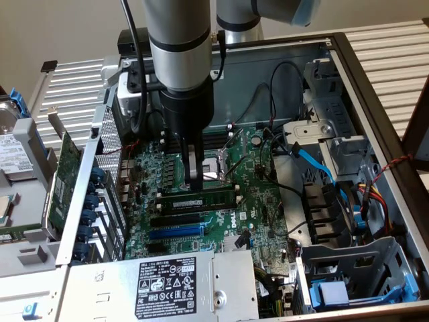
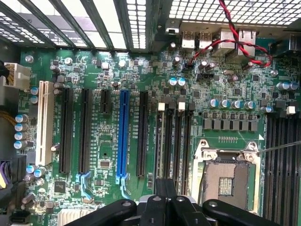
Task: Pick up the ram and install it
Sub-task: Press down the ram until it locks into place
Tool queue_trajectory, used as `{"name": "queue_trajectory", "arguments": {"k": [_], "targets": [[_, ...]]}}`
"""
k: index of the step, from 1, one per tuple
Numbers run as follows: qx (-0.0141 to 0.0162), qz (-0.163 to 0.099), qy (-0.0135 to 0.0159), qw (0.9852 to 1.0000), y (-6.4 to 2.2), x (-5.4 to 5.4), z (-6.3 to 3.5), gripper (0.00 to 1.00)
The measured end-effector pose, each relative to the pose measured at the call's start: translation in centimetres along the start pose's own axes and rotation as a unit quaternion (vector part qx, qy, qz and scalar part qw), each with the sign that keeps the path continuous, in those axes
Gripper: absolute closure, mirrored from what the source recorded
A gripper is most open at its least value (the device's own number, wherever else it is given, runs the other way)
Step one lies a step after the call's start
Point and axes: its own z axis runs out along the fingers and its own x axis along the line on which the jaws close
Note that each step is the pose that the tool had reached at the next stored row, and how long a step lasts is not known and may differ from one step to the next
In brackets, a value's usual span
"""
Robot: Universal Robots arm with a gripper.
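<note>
The ram (image 1: 198,200), a narrow dark-green stick with a white label strip, stands on its edge along the memory slots of the green motherboard (image 1: 258,201) inside the open computer case. My gripper (image 1: 195,181) hangs straight down over the stick's middle, its tips at or just above the top edge; contact is unclear. In the wrist view the two dark fingers (image 2: 160,189) sit pressed together, shut, over the black memory slots with white end clips (image 2: 175,141). There I cannot tell the stick apart from the slots.
The metal CPU socket (image 1: 218,168) (image 2: 228,176) lies right beside the slots. A blue cable (image 1: 315,164) and drive cages stand at the exterior view's right. The labelled power supply (image 1: 167,282) is in front, and a green expansion card (image 1: 64,181) leans outside the case wall.
</note>
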Motion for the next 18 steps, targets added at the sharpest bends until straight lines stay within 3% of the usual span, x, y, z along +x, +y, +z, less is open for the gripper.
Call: {"name": "queue_trajectory", "arguments": {"k": [18], "targets": [[0.0000,0.001,0.0000,1.0000,-0.29,0.16,0.68,0.89]]}}
